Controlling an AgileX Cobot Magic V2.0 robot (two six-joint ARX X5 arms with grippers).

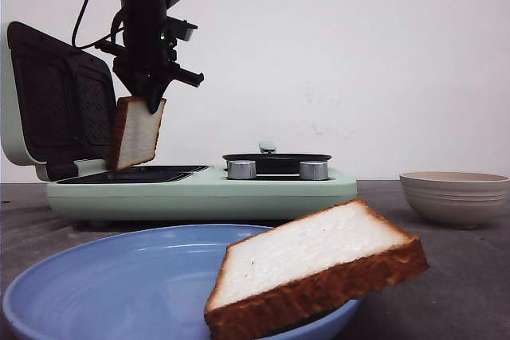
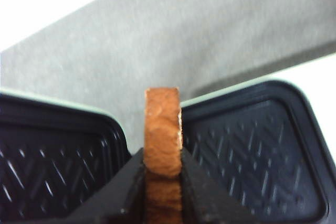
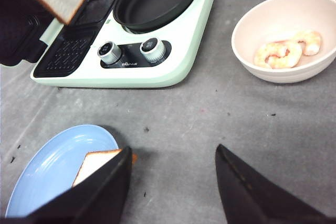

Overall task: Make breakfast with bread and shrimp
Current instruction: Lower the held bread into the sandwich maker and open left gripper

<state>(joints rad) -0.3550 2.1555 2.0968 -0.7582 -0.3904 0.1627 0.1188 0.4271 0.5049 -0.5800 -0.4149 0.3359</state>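
Observation:
My left gripper is shut on a slice of bread, which hangs on edge just above the lower grill plate of the open sandwich maker. In the left wrist view the brown crust is pinched between the black fingers. A second bread slice leans on the rim of the blue plate at the front. Pale orange shrimp lie in the beige bowl. My right gripper is open with nothing in it, above the grey table beside the plate.
The mint-green breakfast maker has its lid standing open at the left, a black pan on the right side and two silver knobs. The beige bowl sits to the right of it.

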